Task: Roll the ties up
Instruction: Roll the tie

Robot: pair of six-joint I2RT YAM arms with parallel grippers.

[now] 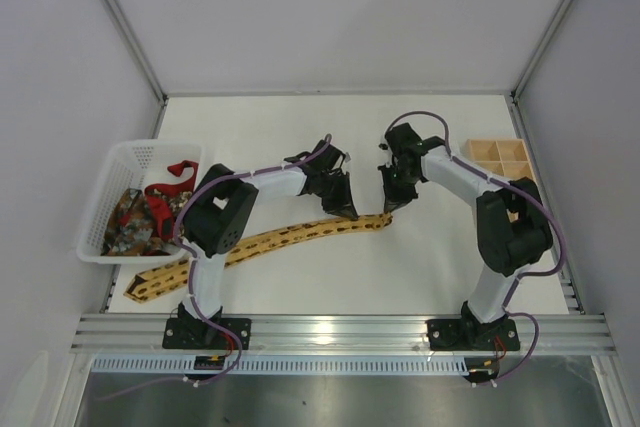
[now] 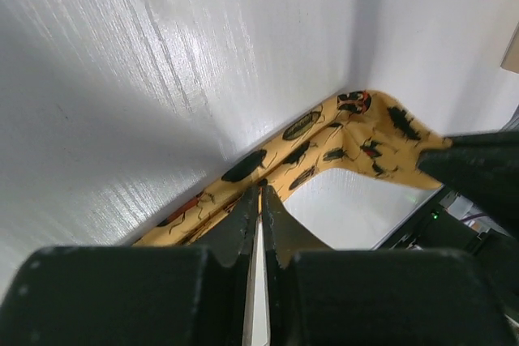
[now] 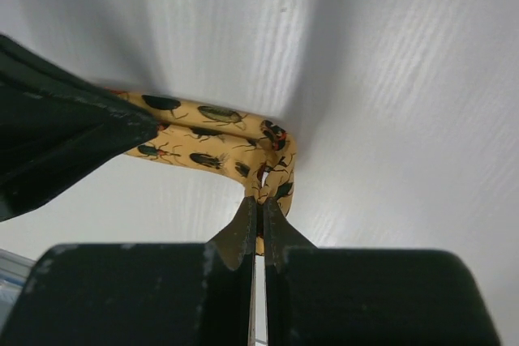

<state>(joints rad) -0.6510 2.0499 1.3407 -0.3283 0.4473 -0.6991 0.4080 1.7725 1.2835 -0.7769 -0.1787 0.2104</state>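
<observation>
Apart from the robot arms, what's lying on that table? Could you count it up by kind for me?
Fabric neckties: 3 (yellow-gold beetle-print necktie, plain red necktie, dark multicoloured patterned necktie)
White plastic lattice basket: 1
Wooden compartment tray: 1
Total: 5

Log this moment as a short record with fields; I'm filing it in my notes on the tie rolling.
yellow tie: lies on the table, from near left to centre, not yet rolled
left gripper: shut on yellow tie, near its narrow end
right gripper: shut on the narrow end, where the fabric bends
basket: left edge of the table, holds red tie and patterned tie
wooden box: far right, apart from the ties
</observation>
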